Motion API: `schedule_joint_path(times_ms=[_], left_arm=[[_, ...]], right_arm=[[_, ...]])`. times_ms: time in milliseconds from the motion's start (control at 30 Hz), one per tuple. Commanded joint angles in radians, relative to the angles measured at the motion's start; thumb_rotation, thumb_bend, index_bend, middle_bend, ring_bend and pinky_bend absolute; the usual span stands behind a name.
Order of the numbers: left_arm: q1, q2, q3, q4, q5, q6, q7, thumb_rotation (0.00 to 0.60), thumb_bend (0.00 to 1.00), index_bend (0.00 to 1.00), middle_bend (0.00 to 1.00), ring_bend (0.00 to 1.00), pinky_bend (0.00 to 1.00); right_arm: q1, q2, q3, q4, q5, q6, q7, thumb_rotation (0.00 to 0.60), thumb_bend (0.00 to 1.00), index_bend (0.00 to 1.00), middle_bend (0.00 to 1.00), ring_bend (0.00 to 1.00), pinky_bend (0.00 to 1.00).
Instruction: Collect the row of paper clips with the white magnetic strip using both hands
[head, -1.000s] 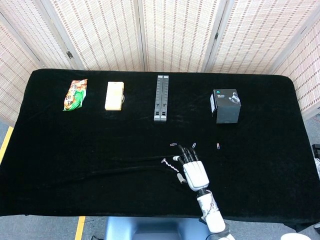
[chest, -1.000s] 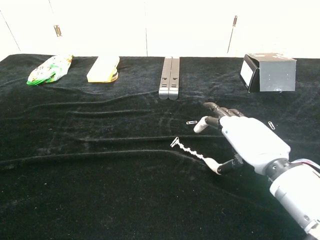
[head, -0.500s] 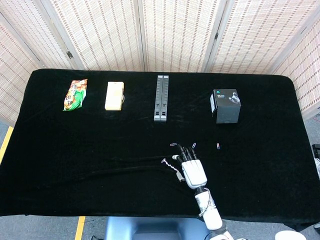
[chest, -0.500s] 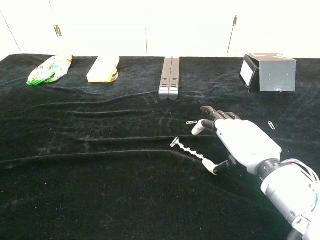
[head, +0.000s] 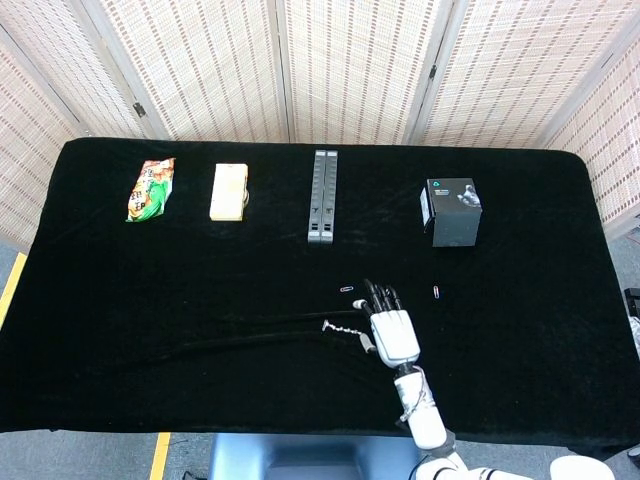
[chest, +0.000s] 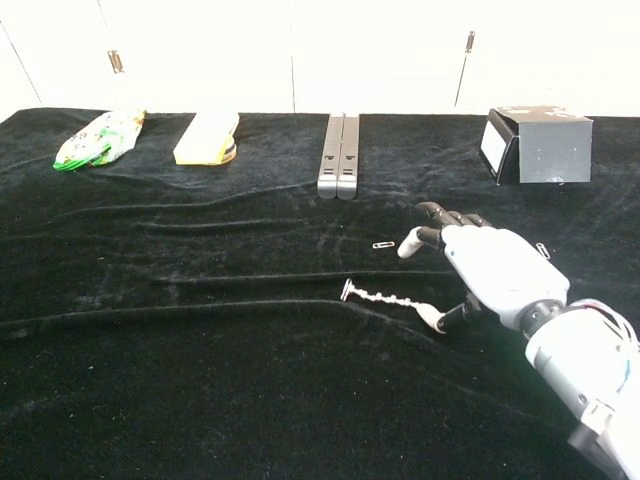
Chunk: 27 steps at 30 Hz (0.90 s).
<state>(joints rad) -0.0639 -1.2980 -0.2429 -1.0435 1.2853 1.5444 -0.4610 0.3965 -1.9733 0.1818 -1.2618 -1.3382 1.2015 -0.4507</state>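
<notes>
We see only the right robot hand (chest: 490, 275), palm down low over the black-draped bench (head: 150, 300), its dark fingers (head: 380, 296) stretched forward and slightly apart, its thumb (chest: 440, 318) out to the side. The white magnetic strip (chest: 385, 298) lies on the cloth and runs from that thumb toward the middle of the bench, with small knobs along it and a bunch of paper clips at its far end (head: 328, 325). Whether the thumb pins the strip or merely touches it, we cannot tell. One loose paper clip (head: 346, 289) lies just beside the fingertips on the inner side, and another (head: 436, 292) lies near on the outer side. Along the back of the bench stand a snack packet (head: 150, 189), a yellow block (head: 229, 190), a grey bar (head: 321, 196) and a dark box (head: 453, 210).
</notes>
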Motion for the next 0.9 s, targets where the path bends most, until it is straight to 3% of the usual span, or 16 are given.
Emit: schedule_joint_path(times_ms=[33,200,467,667,900], left_arm=[[0.0,0.001,-0.003,0.001,-0.003,-0.005,0.0,0.6,0.32,0.38,0.26,0.13,0.05],[0.003,0.0,-0.011,0.008,-0.016,-0.019,-0.005,0.6,0.32,0.38,0.26,0.13,0.05],[0.009,-0.002,-0.015,0.01,-0.018,-0.018,-0.005,0.6,0.32,0.39,0.26,0.13,0.05],[0.005,-0.003,-0.014,0.011,-0.015,-0.027,0.004,0.6,0.32,0.41,0.26,0.13,0.05],[-0.002,-0.006,-0.017,0.025,-0.017,-0.05,-0.011,0.6,0.32,0.41,0.26,0.12,0.04]], right_arm=[[0.017,0.004,0.013,0.016,0.007,-0.011,-0.006,0.6,0.36,0.28,0.0,0.0,0.0],[0.04,0.02,0.023,0.014,0.013,-0.032,0.01,0.6,0.36,0.28,0.0,0.0,0.0],[0.046,0.142,0.002,-0.164,0.034,-0.086,0.002,0.6,0.36,0.29,0.0,0.0,0.0],[0.067,0.205,0.0,-0.274,0.096,-0.112,-0.122,0.6,0.36,0.36,0.0,0.0,0.0],[0.069,0.184,-0.004,-0.276,0.197,-0.091,-0.208,0.6,0.36,0.46,0.0,0.0,0.0]])
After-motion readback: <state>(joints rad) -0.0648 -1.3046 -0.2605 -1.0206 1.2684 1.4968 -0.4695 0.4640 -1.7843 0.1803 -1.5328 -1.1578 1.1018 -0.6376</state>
